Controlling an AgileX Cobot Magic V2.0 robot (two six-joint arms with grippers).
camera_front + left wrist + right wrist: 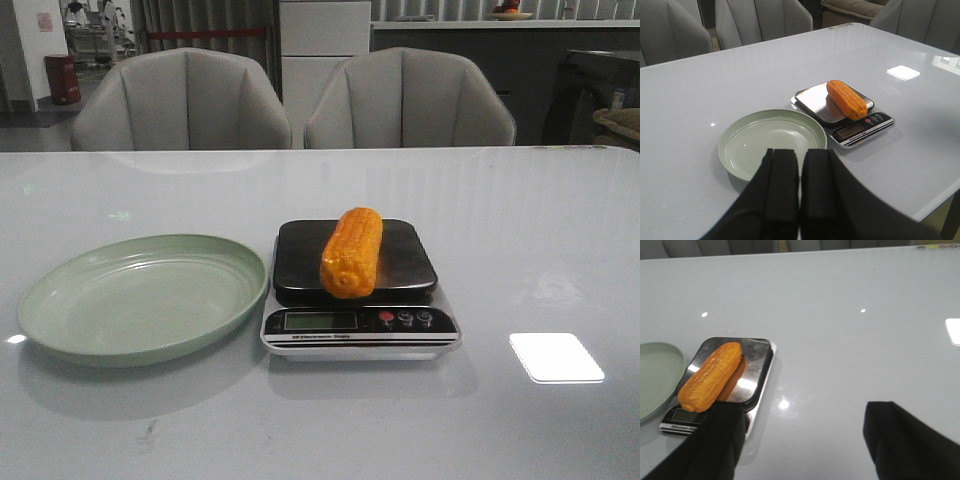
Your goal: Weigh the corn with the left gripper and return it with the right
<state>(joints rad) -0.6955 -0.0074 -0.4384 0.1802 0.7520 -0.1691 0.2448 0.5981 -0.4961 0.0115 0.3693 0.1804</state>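
Note:
The orange-yellow corn (352,252) lies lengthwise on the black platform of the scale (360,322) at the table's middle. It also shows in the left wrist view (846,99) and in the right wrist view (710,376). My left gripper (799,156) is shut and empty, pulled back above the near rim of the green plate (771,141). My right gripper (802,412) is wide open and empty, to the right of the scale (756,390), its one finger (722,437) in front of the scale's near corner. Neither gripper shows in the front view.
The empty green plate (135,296) lies left of the scale, close beside it. Two grey chairs (180,100) stand behind the table's far edge. A bright light patch (556,357) reflects on the table at the right.

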